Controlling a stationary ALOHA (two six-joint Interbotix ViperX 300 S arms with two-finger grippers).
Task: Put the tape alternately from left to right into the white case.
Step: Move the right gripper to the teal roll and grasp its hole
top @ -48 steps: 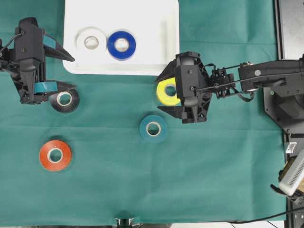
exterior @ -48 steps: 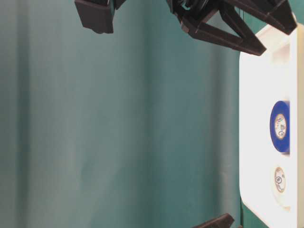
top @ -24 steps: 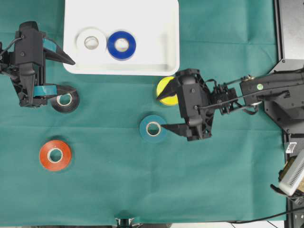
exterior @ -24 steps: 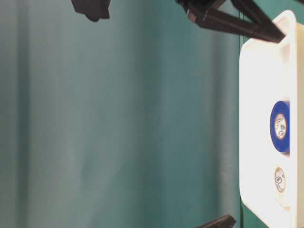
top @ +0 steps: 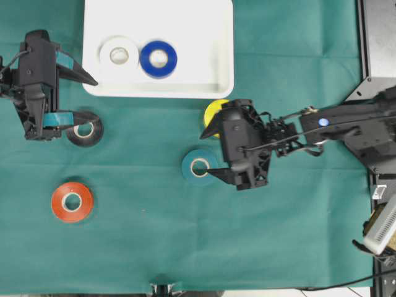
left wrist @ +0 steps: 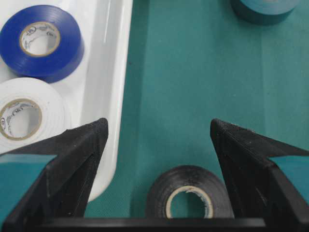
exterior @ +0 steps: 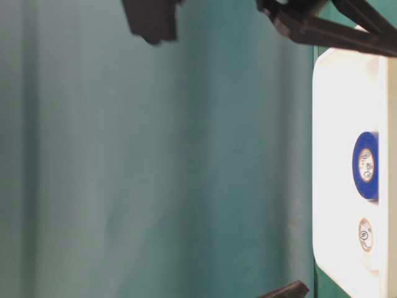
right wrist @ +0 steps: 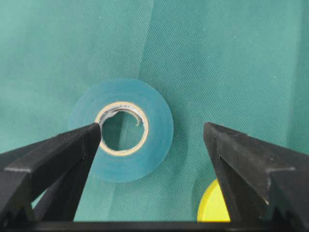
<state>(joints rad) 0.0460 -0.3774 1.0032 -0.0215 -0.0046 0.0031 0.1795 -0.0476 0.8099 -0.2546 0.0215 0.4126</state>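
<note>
Green cloth covers the table, with the white case (top: 218, 43) at the top centre of the overhead view. Two rolls already lie in the case side by side: white roll (top: 119, 54) and blue roll (top: 158, 59). Four rolls are left on the cloth: black roll (top: 85, 130) just below the case's left corner, red roll (top: 72, 202) lower left, teal roll (top: 199, 167) near the middle, and yellow roll (top: 214, 112) just below the case's right corner, partly hidden by the right arm.

The left gripper (top: 84, 98) hangs with jaws spread, empty, the black roll just beyond one finger. The right gripper (top: 210, 154) also has its jaws spread wide and holds nothing; in its wrist view one finger (right wrist: 72, 145) sits over the teal roll's hole.

Judging by this, the right arm is lining up for the teal roll. Next it needs to lower, close on the ring and carry it to the case.

Compared with a second ago, the right gripper has swung from over the yellow roll down toward the teal one; the left arm has barely moved.
</note>
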